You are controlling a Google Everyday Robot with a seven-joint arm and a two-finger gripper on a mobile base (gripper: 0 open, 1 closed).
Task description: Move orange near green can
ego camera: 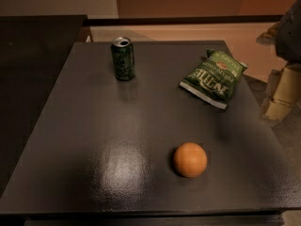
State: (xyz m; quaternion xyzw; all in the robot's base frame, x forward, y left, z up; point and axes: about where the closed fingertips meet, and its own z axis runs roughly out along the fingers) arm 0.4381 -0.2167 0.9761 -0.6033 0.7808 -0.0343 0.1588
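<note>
The orange (190,159) is a smooth round fruit that rests on the dark table (94,140), front right of centre. The green can (122,59) stands upright at the back left of the table, with a silver top and pale patterning. The two are far apart, with bare tabletop between them. My gripper (281,95) shows at the right edge of the camera view, past the table's right side, level with the chip bag. It hangs below a grey arm part (289,32) and touches nothing on the table.
A flat green chip bag (214,77) with white lettering lies at the back right of the table. A darker surface (33,55) adjoins the table on the left. Pale floor lies beyond the far edge and on the right.
</note>
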